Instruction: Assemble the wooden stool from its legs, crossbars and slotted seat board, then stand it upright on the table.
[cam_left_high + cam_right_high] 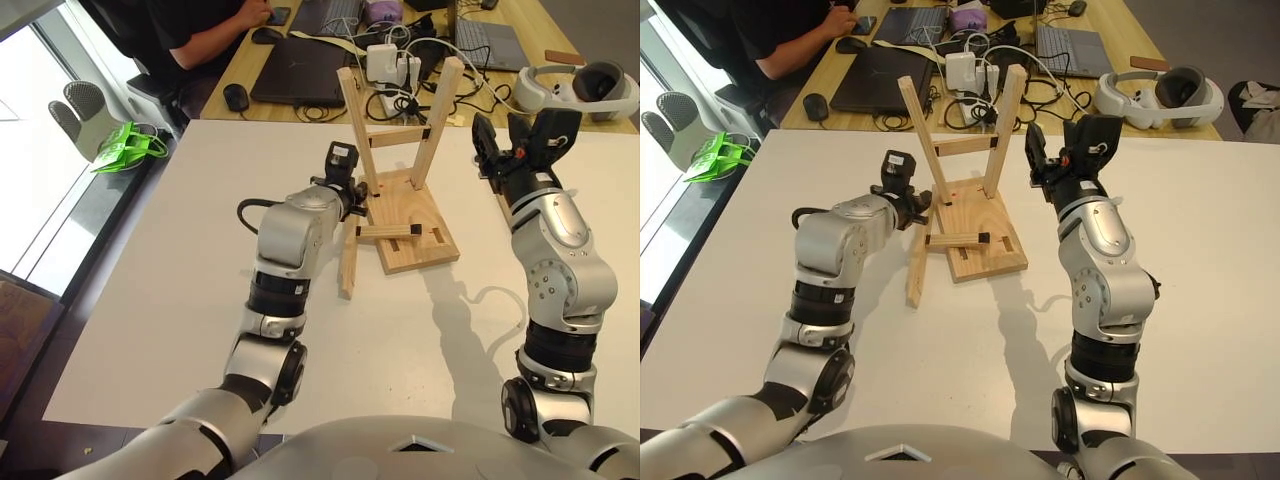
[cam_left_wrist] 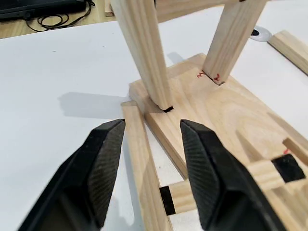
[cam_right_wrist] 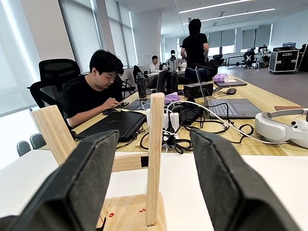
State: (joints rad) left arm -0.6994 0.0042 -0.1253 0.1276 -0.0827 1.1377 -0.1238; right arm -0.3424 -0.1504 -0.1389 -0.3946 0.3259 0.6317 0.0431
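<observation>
Red handwritten marks on seat board point(image 2: 231, 110) at the foot of one leg point(image 2: 233, 38): one reads "2", the other illegible.

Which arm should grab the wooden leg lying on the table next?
Probably left. Open left fingers hover right over the lying leg; the right fingers are off to the right of the seat board, by the upright legs.

My white desk point(image 1: 180, 300); past it a wooden desk point(image 1: 535, 25) with black laptop point(image 1: 300, 72), mouse point(image 1: 236, 97) beside it, tangled cables point(image 1: 487, 92), white headset point(image 1: 580, 85) at right. Green bag point(image 1: 128, 146) on floor point(image 1: 110, 205), left.
</observation>
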